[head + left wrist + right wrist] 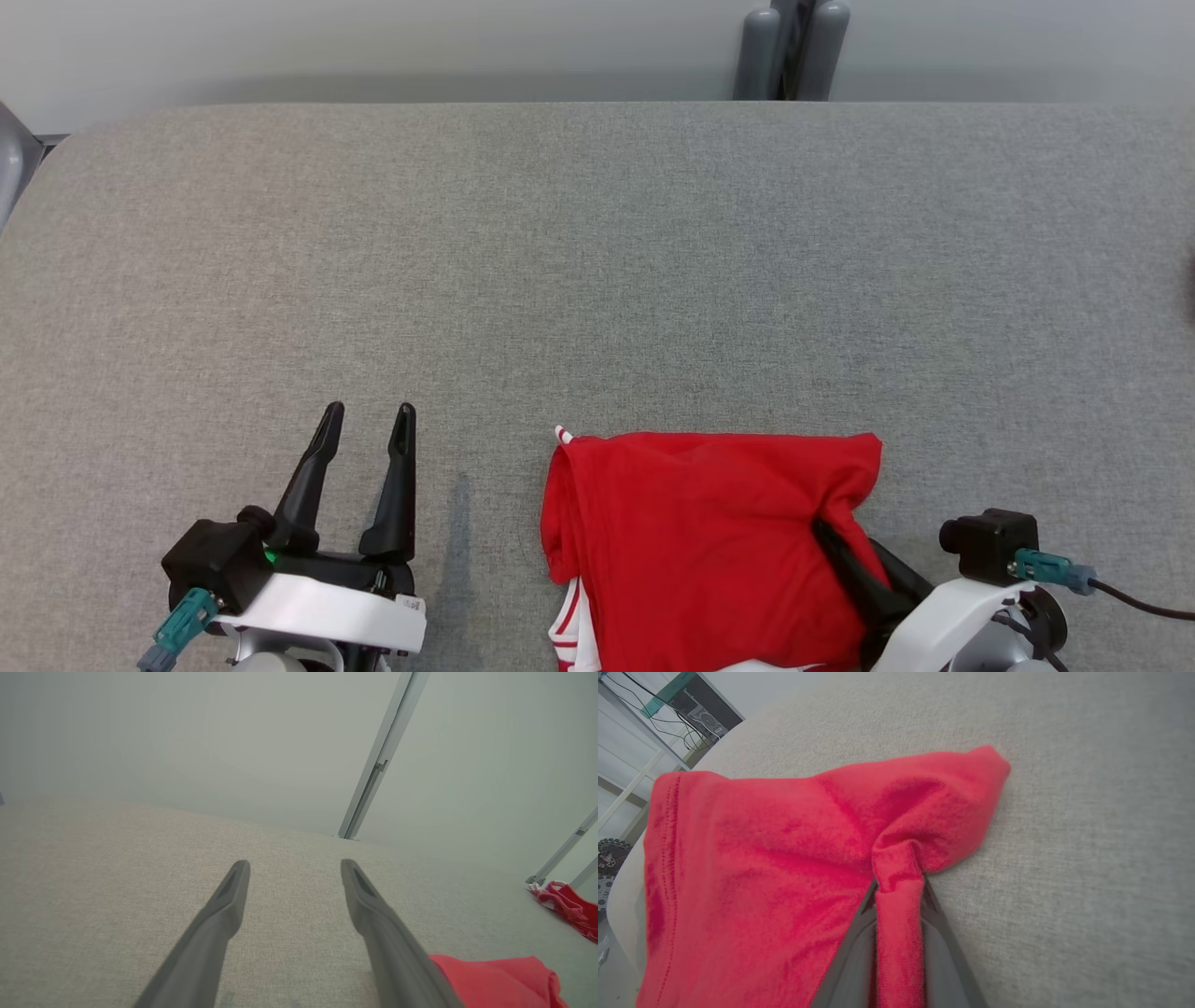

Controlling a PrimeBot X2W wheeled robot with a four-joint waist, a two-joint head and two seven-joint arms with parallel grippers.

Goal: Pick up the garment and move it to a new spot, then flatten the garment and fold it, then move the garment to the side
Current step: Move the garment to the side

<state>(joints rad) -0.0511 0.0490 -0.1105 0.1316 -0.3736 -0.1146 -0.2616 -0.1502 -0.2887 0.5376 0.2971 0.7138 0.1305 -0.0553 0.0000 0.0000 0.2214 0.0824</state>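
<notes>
The red garment (709, 541) with white trim lies folded in a rough rectangle at the near edge of the grey table (597, 233). My right gripper (823, 528) reaches in from the lower right and is shut on a pinched ridge of cloth near the garment's right corner. In the right wrist view that ridge of the garment (896, 914) runs between the two fingers of the right gripper (899, 887). My left gripper (370, 411) rests open to the left of the garment, touching nothing. In the left wrist view the left gripper (295, 863) stands wide open, with the garment (490, 980) at the lower right.
The padded grey table stretches wide to the back and both sides. Grey posts (789, 47) stand behind its far edge. A metal frame strut (373, 765) rises beyond the table. Shelving with cables (686, 704) stands past the table's rounded corner.
</notes>
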